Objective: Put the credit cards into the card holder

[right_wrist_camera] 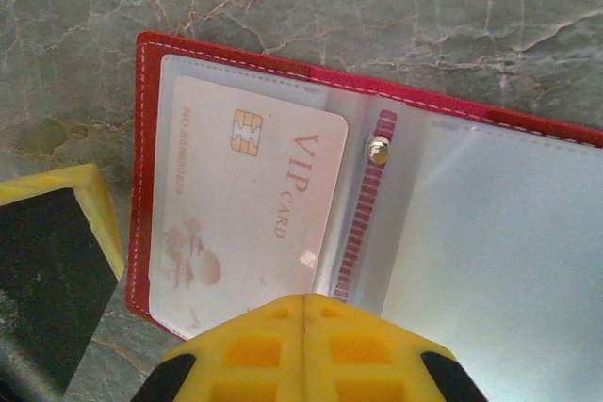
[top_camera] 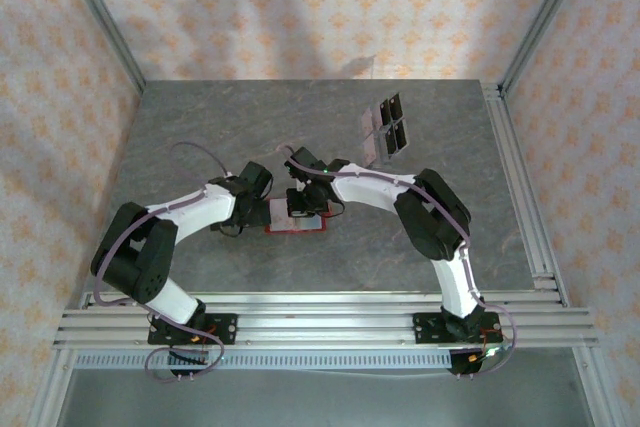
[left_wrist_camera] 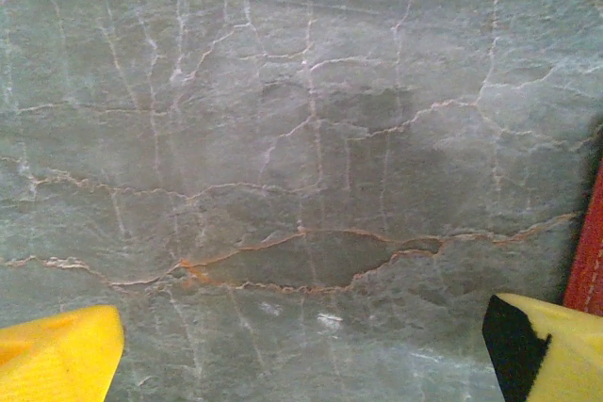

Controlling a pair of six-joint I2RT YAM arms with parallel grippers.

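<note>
The card holder [top_camera: 297, 226] lies open and flat on the table, red-edged with clear sleeves [right_wrist_camera: 141, 167]. A pale pink credit card [right_wrist_camera: 250, 204] marked VIP sits inside its left sleeve. My right gripper [right_wrist_camera: 303, 303] is shut, its yellow tips pressed together just over the near edge of that card and the centre fold; nothing shows between them. My left gripper [left_wrist_camera: 301, 364] is open wide over bare table just left of the holder, whose red edge [left_wrist_camera: 589, 251] runs beside its right finger [left_wrist_camera: 551, 350]. One left finger [right_wrist_camera: 66, 251] also shows in the right wrist view.
A clear plastic stand [top_camera: 388, 127] with dark rectangles stands at the back right of the grey marble table [top_camera: 200, 137]. Metal rails [top_camera: 320, 312] run along the near edge and the right side. Patterned walls close in the table.
</note>
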